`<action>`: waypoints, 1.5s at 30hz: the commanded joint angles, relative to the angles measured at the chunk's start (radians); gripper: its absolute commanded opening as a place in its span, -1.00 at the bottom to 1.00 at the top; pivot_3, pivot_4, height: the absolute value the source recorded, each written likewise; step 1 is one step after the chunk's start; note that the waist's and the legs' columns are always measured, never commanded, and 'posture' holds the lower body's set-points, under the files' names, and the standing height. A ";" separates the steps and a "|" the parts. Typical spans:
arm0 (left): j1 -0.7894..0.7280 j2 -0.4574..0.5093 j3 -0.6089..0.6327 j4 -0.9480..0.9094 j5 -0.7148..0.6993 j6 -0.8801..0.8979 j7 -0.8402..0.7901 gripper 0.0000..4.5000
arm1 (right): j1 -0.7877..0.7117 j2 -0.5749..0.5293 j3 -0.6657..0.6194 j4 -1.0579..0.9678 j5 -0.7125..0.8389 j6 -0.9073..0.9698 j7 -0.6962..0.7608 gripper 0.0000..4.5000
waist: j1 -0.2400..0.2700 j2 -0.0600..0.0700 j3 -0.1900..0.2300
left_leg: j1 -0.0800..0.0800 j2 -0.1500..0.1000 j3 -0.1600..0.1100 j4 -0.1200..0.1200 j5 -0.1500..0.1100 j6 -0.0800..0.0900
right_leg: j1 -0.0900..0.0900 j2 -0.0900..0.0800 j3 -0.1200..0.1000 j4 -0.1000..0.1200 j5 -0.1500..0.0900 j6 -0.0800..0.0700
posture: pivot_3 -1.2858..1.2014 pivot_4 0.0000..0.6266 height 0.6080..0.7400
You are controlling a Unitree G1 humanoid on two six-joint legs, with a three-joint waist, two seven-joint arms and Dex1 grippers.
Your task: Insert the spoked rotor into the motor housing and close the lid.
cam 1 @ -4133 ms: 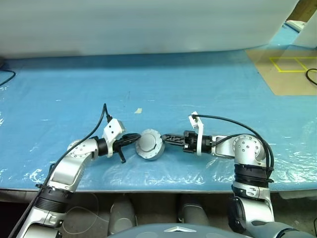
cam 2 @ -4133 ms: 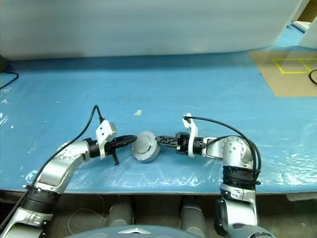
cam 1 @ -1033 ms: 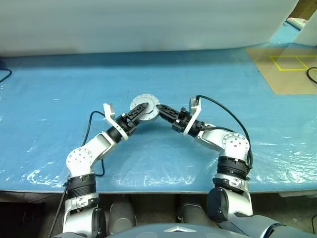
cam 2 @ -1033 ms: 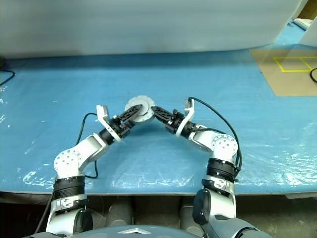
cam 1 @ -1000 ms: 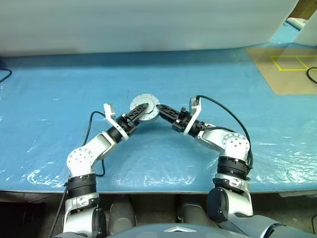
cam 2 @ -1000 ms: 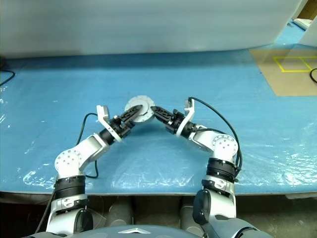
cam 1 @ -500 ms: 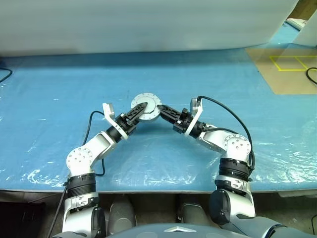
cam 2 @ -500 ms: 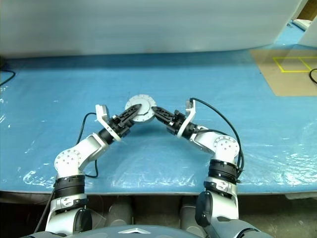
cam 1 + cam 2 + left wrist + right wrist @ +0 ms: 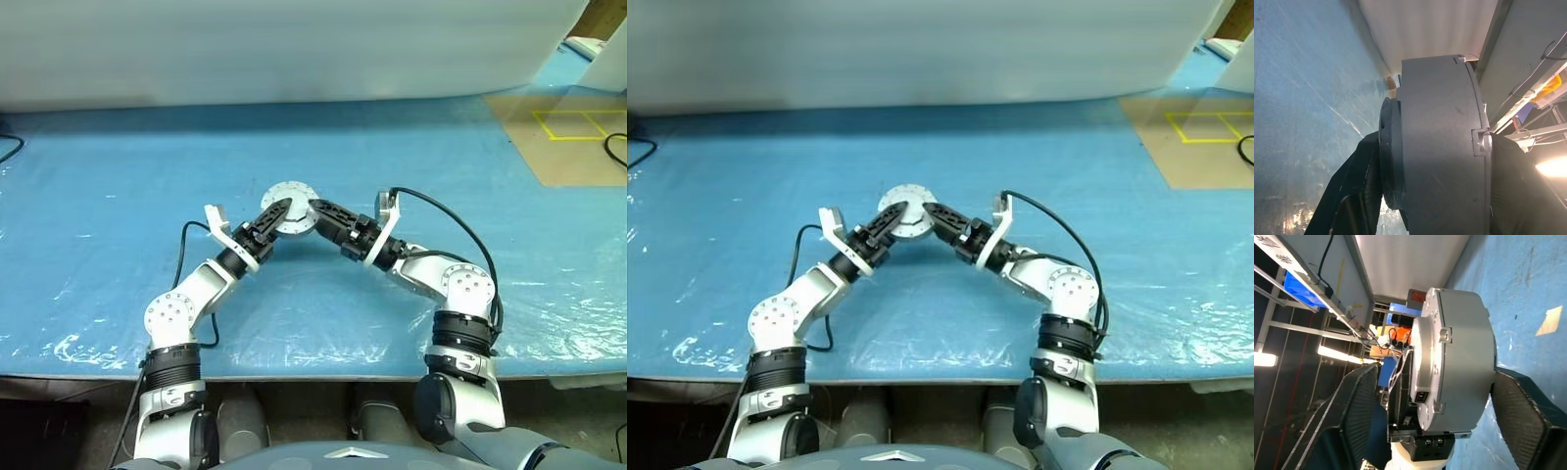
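The motor housing (image 9: 289, 209) is a round silver disc held level above the blue table, its flat face with a ring of small holes facing up. My left gripper (image 9: 277, 210) comes from the left and is shut on the housing's rim; in the left wrist view the housing (image 9: 1440, 147) sits tight between the black fingers (image 9: 1354, 196). My right gripper (image 9: 315, 210) reaches in from the right with its jaws open around the housing (image 9: 1454, 362), one finger (image 9: 1361, 401) clearly off it. The spoked rotor is hidden. I cannot tell a lid apart from the housing.
A blue sheet covers the table (image 9: 118, 196), with a white board (image 9: 294, 49) along its far side. A brown panel with yellow tape (image 9: 573, 132) lies at the far right. A small beige scrap (image 9: 1550, 320) lies on the sheet under the housing.
Since four seconds ago both arms have carried the housing up and away from the table's near edge. In the last half second the right gripper's jaws have spread off it.
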 commanded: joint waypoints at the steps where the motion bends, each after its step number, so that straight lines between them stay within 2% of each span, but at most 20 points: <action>1: -0.024 -0.005 0.006 -0.010 0.023 -0.054 -0.004 0.16 | -0.041 0.010 -0.010 -0.032 0.065 -0.041 -0.003 0.56 | 0.000 0.000 0.000 | 0.000 0.000 0.000 0.000 0.000 0.000 | 0.000 0.000 0.000 0.000 0.000 0.000 | 0.03 -0.52 1.00; 12: -0.061 -0.022 0.022 0.080 0.339 -0.439 0.013 0.16 | -0.005 0.003 0.039 -0.058 0.071 -0.075 -0.008 0.56 | -0.004 -0.002 0.001 | 0.001 0.000 0.000 0.000 0.000 0.000 | 0.001 0.000 0.000 0.000 0.000 0.001 | 0.03 -0.52 1.00; 17: -0.061 -0.012 0.022 0.108 0.431 -0.524 -0.001 0.16 | 0.007 -0.021 0.097 -0.081 0.009 -0.135 0.041 0.56 | 0.003 -0.006 0.004 | -0.001 0.000 -0.001 0.001 0.000 0.000 | 0.001 0.000 -0.001 -0.001 0.001 0.001 | 0.03 -0.52 1.00; 27: -0.062 -0.019 0.103 0.145 0.482 -0.730 -0.021 0.16 | 0.062 -0.116 0.358 -0.125 -0.322 -0.406 0.239 0.56 | -0.001 -0.009 0.005 | -0.001 0.001 -0.001 0.002 0.000 0.000 | 0.001 0.000 -0.001 0.000 0.001 0.001 | 0.03 -0.52 1.00; 34: -0.088 0.024 0.154 0.237 0.526 -0.821 -0.005 0.16 | 0.057 -0.128 0.396 -0.102 -0.383 -0.442 0.295 0.56 | -0.001 -0.012 0.006 | -0.001 0.000 -0.001 0.003 0.000 0.000 | 0.001 0.000 0.000 0.000 0.001 0.001 | 0.03 -0.52 1.00; 45: -0.107 0.048 0.174 0.306 0.540 -0.853 -0.035 0.16 | 0.072 -0.148 0.408 -0.123 -0.433 -0.437 0.314 0.56 | 0.000 -0.012 0.006 | 0.000 0.001 -0.001 0.004 0.000 0.000 | 0.002 0.000 0.000 0.000 0.001 0.001 | 0.03 -0.52 1.00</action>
